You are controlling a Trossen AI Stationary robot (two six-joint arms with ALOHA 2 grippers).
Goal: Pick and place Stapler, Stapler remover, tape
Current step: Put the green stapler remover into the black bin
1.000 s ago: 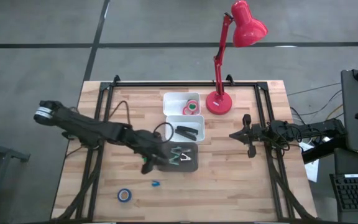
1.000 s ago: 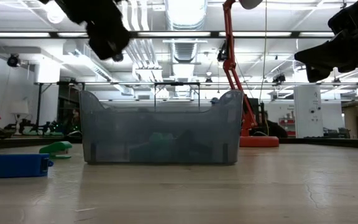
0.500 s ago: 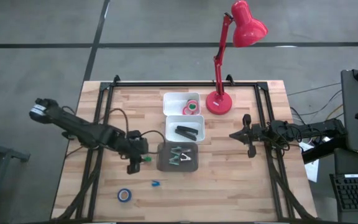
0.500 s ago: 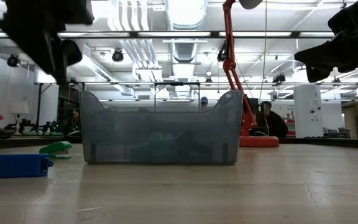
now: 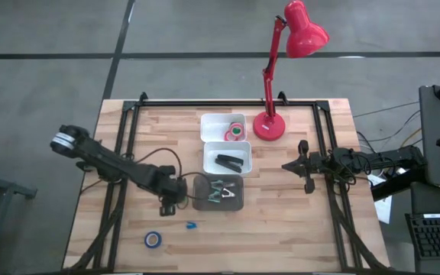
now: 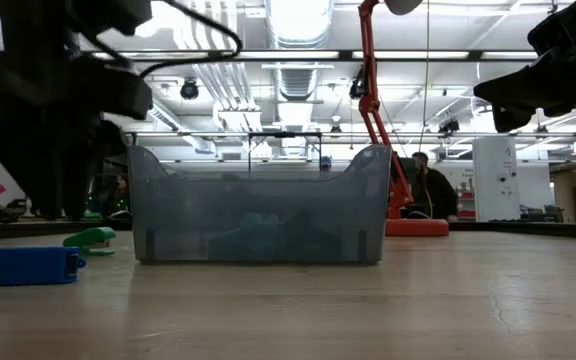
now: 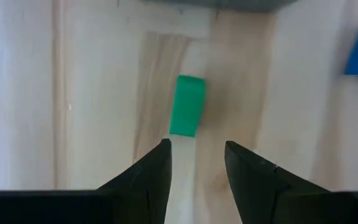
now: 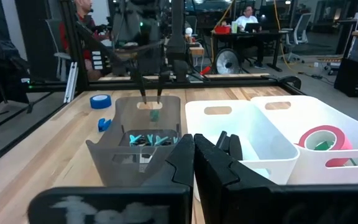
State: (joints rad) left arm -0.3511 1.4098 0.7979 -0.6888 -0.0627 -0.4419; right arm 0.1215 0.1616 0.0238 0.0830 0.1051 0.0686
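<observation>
A small green staple remover (image 7: 187,106) lies on the wood just left of the grey bin (image 5: 218,192); it also shows in the low view (image 6: 90,238). My left gripper (image 7: 197,152) hangs above it, open and pointing down, touching nothing (image 5: 169,206) (image 6: 58,200). The grey bin holds teal staple removers (image 5: 220,193). The black stapler (image 5: 229,161) lies in a white bin. Red and green tape rolls (image 5: 235,131) sit in the far white bin. A blue tape roll (image 5: 153,239) lies on the table near its front edge. My right gripper (image 5: 286,166) waits, shut, at the table's right (image 8: 194,149).
A small blue item (image 5: 191,226) lies on the wood near the green remover (image 6: 33,265). A red desk lamp (image 5: 269,126) stands at the far side. A black frame (image 5: 128,114) rims the table. People sit in the room beyond (image 8: 248,12).
My left gripper has drawn away from above the grey bin toward the table's left, then come down over the green staple remover beside the bin. The remover has stayed where it was.
</observation>
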